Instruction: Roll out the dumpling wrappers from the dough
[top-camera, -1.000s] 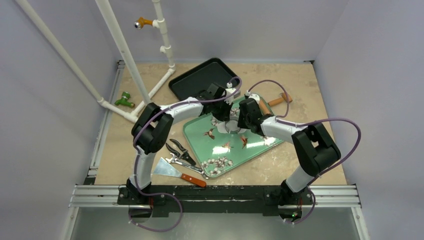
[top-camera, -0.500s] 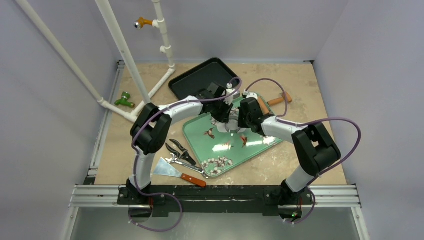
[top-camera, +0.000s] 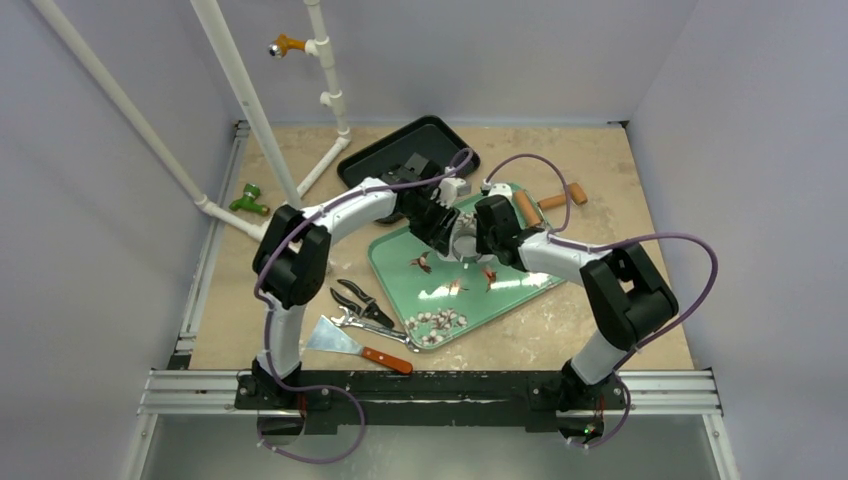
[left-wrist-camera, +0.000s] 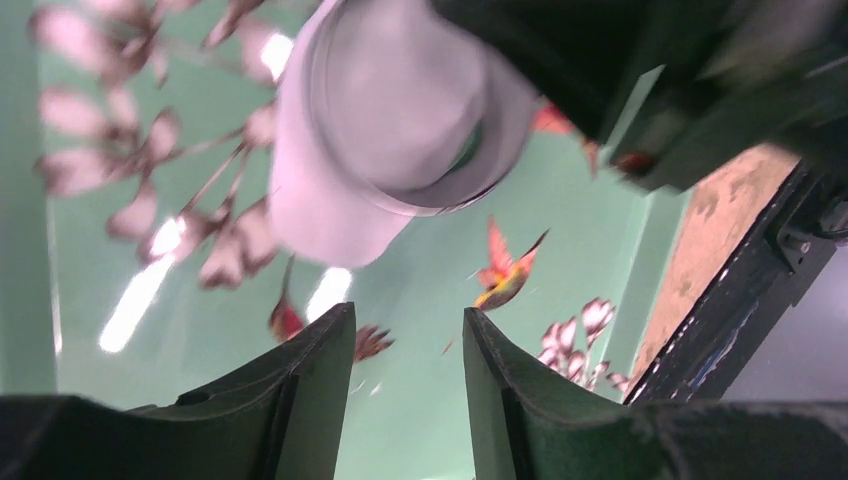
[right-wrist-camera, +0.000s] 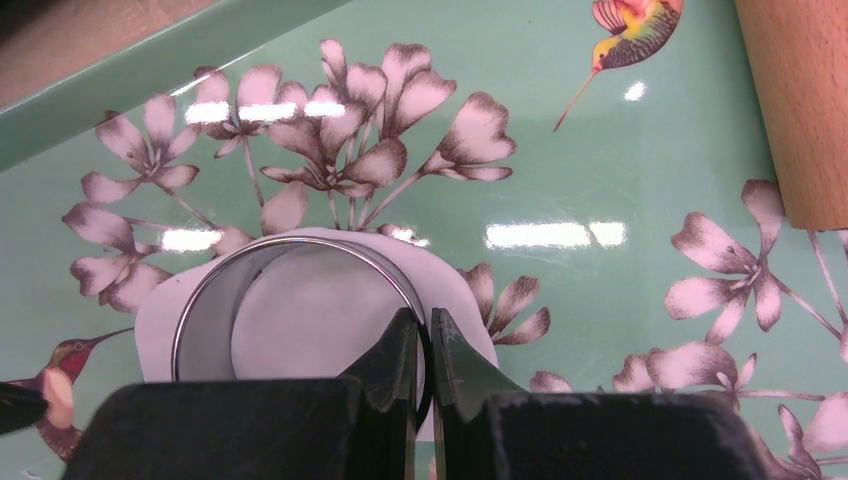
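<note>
While the scraper (top-camera: 355, 345) and the pliers (top-camera: 358, 303) lie on the surface (top-camera: 625, 170) just ahead of our bases, the work sits farther out on the green tray (top-camera: 512, 290). Our right end effector (right-wrist-camera: 420, 325) is pinched narrow on the near wall of the metal ring (right-wrist-camera: 205, 315), one finger inside and one outside. The ring stands upright on the dumpling wrapper (right-wrist-camera: 290, 330), a thin white disc lying flat on the tray among the printed blossoms, with a margin of dough showing outside the ring on both sides. Our left end effector (left-wrist-camera: 408, 325) hangs just beside it, its fingers parted with only bare tray between them, so it holds nothing.

We judge the wrapper to be light, soft and limp, likely tacky against the glossy tray and easy to stretch or tear. A pinch in the middle would probably crease it. We would rather take it at the outer rim, peeling low and slowly, or slide a flat blade under it. The ring is stiff and smooth, so a grip across its wall suits it.

Beyond the ring, the rolling pin (top-camera: 550, 202) rests at the tray's far corner, and the black tray (top-camera: 395, 150) lies farther back.
</note>
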